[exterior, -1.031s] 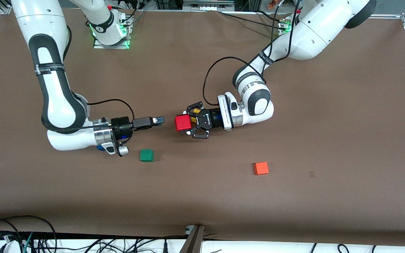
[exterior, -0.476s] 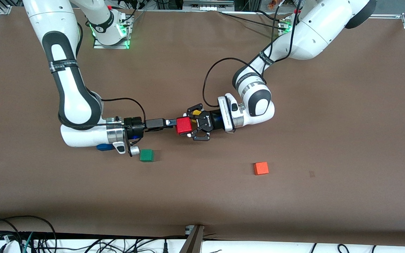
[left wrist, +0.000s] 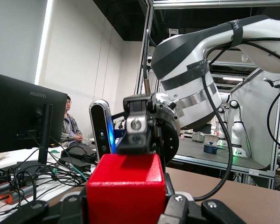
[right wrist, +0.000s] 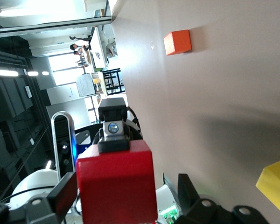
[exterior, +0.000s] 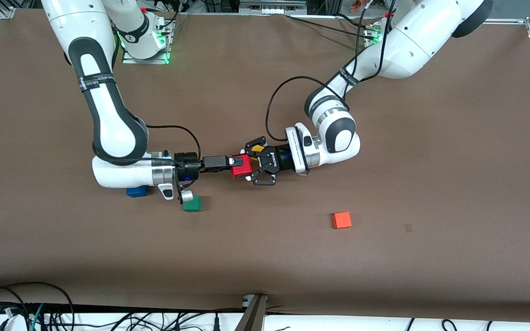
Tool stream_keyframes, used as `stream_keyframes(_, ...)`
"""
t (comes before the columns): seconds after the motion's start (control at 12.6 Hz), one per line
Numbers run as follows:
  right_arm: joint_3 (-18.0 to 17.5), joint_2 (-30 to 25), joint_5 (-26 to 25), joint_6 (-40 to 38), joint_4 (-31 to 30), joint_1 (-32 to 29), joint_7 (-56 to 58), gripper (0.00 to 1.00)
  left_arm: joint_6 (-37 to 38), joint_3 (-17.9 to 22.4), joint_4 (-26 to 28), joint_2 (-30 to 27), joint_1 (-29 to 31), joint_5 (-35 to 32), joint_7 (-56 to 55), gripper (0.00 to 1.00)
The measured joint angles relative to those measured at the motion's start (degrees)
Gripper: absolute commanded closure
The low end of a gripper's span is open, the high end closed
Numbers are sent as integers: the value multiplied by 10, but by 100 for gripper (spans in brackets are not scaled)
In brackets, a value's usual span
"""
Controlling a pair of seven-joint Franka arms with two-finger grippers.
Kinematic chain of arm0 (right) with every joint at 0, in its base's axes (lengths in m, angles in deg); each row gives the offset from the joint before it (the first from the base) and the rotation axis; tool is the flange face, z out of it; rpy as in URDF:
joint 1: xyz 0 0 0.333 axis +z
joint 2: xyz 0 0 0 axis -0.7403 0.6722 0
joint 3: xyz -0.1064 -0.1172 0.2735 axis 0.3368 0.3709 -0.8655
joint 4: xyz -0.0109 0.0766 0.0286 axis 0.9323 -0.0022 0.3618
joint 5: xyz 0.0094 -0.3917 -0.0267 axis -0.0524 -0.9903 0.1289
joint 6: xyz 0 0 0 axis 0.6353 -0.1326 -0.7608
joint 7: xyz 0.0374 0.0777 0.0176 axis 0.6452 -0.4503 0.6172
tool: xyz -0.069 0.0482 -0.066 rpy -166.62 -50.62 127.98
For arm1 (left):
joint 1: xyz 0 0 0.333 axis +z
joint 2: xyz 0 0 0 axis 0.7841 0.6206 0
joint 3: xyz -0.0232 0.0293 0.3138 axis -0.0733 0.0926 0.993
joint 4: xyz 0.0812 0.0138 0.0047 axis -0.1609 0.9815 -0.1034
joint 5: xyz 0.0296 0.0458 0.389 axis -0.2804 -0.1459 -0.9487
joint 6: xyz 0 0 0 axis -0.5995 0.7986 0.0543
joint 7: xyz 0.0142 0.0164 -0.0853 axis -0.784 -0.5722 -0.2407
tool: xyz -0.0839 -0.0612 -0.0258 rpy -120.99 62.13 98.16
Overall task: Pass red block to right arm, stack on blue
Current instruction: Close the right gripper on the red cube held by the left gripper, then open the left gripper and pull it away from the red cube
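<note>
Two grippers meet at the red block

Front view: over the mid-table, the left gripper (exterior: 256, 169) holds the red block (exterior: 241, 166) in its narrow claw, and the right gripper (exterior: 233, 161) reaches it; I cannot tell if those fingers pinch. The blue block (exterior: 136, 191) sits under the right arm.
Left wrist view: the block (left wrist: 126, 189) fills the claw.
Right wrist view: hold firm before the claw lets go.

Blue cube (exterior: 136, 191) half hidden (under right arm (exterior: 127, 172)).
</note>
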Motion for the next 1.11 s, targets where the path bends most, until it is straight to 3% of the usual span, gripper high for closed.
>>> stream_keyframes(0.08, 0, 0, 1, 7, 0, 3, 0, 89, 0, 0, -1, 0, 0, 0, 0, 94)
stream_keyframes(0.16, 0, -1, 2, 10, 0, 4, 0, 98, 0, 0, -1, 0, 0, 0, 0, 93)
stream_keyframes(0.4, 0, -2, 6, 11, 2, 4, 7, 100, -3, 0, -1, 1, 0, 3, -6, 90)
stream_keyframes(0.56, 0, -2, 6, 11, 2, 4, 7, 100, -3, 0, -1, 1, 0, 3, -7, 36)
stream_keyframes(0.63, 1, -2, 6, 11, 2, 4, 7, 100, -3, 0, -1, 1, 0, 4, -7, 0)
stream_keyframes(0.95, 7, -3, 5, 16, 2, 4, 6, 100, -3, -4, 0, 2, -7, 32, -20, 0)
stream_keyframes(1.11, 20, -3, -27, 19, 7, 4, 7, 100, -3, -3, 0, 2, -7, 32, -39, 0)
